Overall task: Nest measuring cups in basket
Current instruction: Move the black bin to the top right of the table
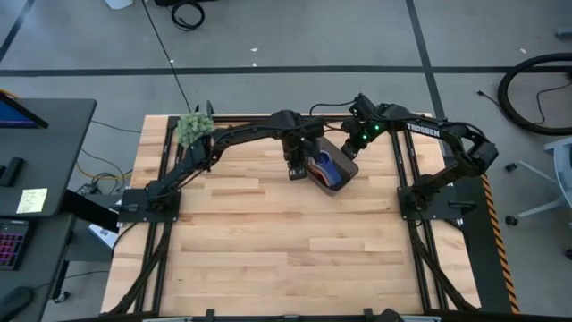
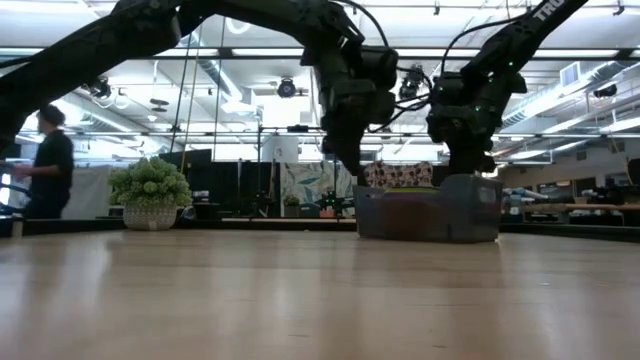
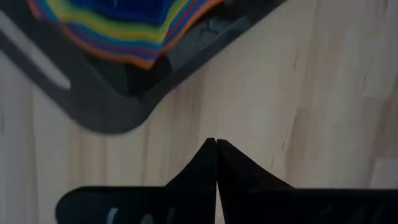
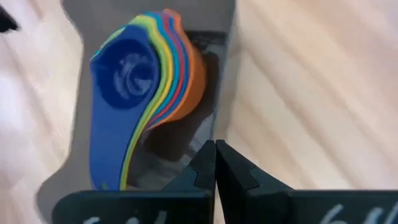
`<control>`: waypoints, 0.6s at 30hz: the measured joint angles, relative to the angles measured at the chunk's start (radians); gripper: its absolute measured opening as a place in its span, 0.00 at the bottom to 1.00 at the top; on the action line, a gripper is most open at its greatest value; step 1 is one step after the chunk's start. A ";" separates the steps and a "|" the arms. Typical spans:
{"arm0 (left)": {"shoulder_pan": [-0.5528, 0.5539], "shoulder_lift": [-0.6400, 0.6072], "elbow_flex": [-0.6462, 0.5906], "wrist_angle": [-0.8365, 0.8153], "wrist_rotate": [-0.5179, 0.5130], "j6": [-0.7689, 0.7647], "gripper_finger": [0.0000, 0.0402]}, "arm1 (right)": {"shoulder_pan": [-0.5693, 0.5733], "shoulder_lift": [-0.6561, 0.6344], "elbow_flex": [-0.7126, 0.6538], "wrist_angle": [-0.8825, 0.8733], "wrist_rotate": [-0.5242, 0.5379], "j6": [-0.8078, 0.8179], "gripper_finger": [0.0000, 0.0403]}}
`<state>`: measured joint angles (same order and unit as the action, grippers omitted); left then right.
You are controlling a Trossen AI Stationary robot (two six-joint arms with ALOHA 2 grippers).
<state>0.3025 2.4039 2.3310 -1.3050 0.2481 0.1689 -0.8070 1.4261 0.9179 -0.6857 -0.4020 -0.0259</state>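
The measuring cups are seen stacked one inside another in the basket, which rests on the desk between the two claws. The left claw is clenched on nothing just beside the basket's corner; the right claw is clenched, empty, above its rim. Both should be lifted straight up so the stack is not nudged. "TROSSEN", apparently, is read on the right arm

Overhead, table-level and close wrist cameras share the basket.
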 joint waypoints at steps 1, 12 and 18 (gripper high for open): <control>0.003 0.000 0.000 -0.013 0.000 -0.001 0.01 | 0.000 0.001 0.011 -0.003 0.002 -0.010 0.04; 0.005 0.037 -0.006 -0.003 0.024 -0.046 0.01 | 0.000 -0.001 0.172 -0.117 0.192 -0.064 0.02; -0.006 0.067 -0.090 0.085 0.016 -0.058 0.01 | -0.017 -0.002 0.270 -0.226 0.247 -0.097 0.02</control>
<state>0.2967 2.4706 2.2408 -1.2196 0.2636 0.1110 -0.8244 1.4239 1.1879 -0.9118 -0.1550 -0.1229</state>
